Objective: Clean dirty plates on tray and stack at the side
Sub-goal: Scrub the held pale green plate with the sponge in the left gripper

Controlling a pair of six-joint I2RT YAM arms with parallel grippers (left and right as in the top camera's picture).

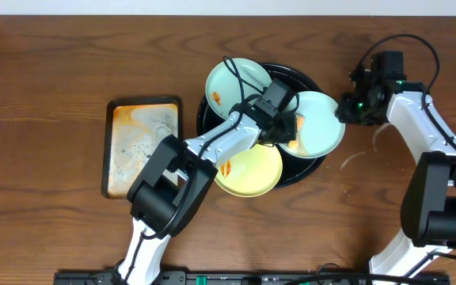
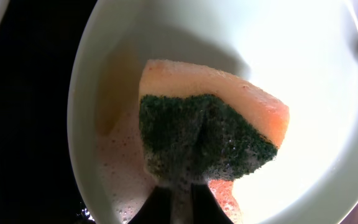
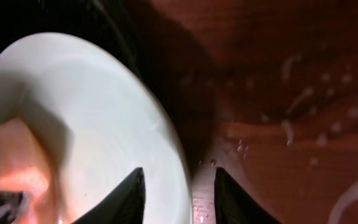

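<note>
The round black tray [image 1: 206, 119] holds three plates. A pale blue-green plate [image 1: 236, 79] with an orange smear leans at its upper left. A pale yellow plate [image 1: 252, 174] with orange smears lies at its front. A second pale blue-green plate [image 1: 323, 127] sits at the right. My left gripper [image 1: 285, 127] is shut on an orange sponge with a green scouring face [image 2: 210, 124], pressed into this right plate [image 2: 303, 62] amid foam. My right gripper [image 1: 343, 111] is open, its fingers [image 3: 179, 180] astride that plate's right rim [image 3: 86, 112].
A rectangular rust-stained metal tray [image 1: 141, 146] lies left of the black tray. Wet smears mark the wooden table [image 1: 355, 154] to the right of the plates, also seen in the right wrist view [image 3: 291, 93]. The left arm crosses over the yellow plate.
</note>
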